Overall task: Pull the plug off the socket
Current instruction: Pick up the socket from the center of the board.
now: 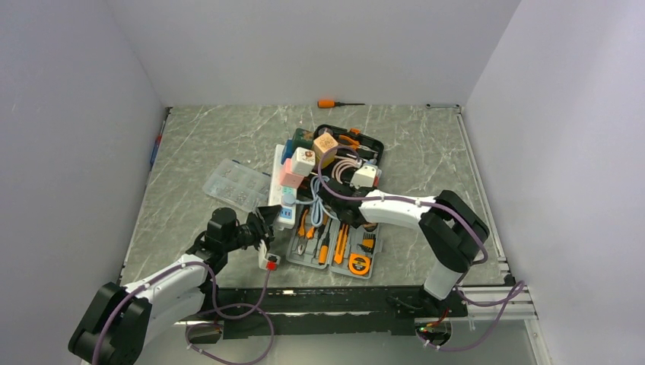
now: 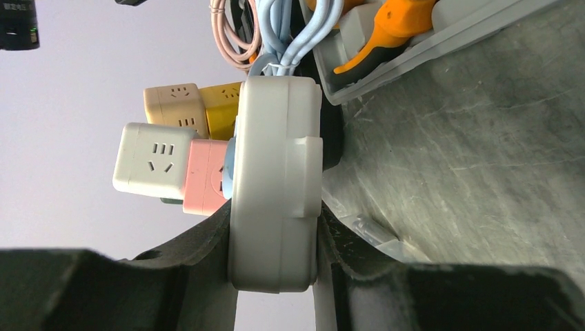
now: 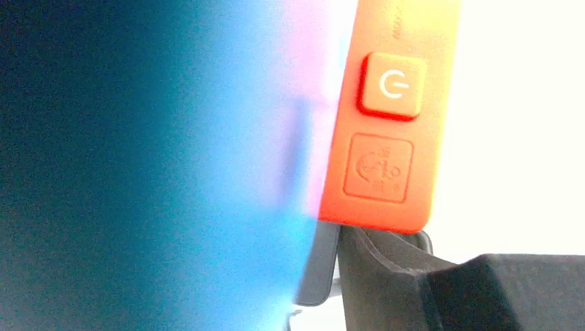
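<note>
Your left jaws are narrow and clamp the near end of the socket (image 2: 276, 172), one finger on its face and one on its back. I think this is to hold it steady, so that it does not move when a plug is pulled. In the top view the socket lies at the centre of the frame, held up above the surface (image 1: 426, 152), just left of the tool case (image 1: 371, 245). It is a long white strip with rounded ends and a pastel face. Cube plugs stand on it: a pink one (image 1: 291, 176), a white one (image 1: 303, 160), and more behind them. Your right jaws reach in from the right of the frame, near these cubes. Their camera shows an orange part (image 3: 386, 117) with a power button, very close, beside a large blue and pink blur. They seem to grip something.
</note>
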Robot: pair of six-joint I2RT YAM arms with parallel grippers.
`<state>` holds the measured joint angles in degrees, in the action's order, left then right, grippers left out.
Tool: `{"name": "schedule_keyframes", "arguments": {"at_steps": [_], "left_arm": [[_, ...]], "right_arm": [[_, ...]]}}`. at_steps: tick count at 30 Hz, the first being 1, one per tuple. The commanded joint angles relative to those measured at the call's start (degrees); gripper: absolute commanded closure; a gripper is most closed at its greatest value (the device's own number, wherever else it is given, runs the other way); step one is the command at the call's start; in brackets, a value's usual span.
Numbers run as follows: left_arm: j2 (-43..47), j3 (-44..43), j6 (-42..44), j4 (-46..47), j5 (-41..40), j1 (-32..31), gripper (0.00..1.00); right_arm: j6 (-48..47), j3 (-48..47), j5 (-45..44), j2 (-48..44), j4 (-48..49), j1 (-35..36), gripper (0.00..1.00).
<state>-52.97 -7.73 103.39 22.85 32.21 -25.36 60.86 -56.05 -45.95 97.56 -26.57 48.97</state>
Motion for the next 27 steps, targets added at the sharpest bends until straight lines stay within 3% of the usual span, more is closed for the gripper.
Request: {"name": "schedule_keyframes", "arguments": {"at_steps": [1,7,10,15,27], "left_arm": [[0.1,-4.1,2.2,19.1,-1.9,0.3,1.0],[-4.8,-12.0,-1.0,24.9,-6.5,0.2,1.0],[-6.0,-14.8,-0.6,27.5,-7.3,0.4,1.0],[-10.2,-19.9,-0.5,34.1,-10.4,1.7,1.0],[-11.1,-31.7,-3.5,33.1,-13.3,5.0,1.0]], "right_arm": [[-1.9,-1.6,-2.2,-6.0,0.9,-0.2,0.71],[-12.2,-5.0,-4.9,-14.2,4.6,-0.3,0.93],[-15.6,-7.3,-5.3,-14.8,5.9,-0.2,0.99],[-22.2,-10.0,-5.0,-14.7,10.9,-0.3,1.0],[-36.9,-26.3,-5.1,-10.0,19.3,-0.4,1.0]]}}
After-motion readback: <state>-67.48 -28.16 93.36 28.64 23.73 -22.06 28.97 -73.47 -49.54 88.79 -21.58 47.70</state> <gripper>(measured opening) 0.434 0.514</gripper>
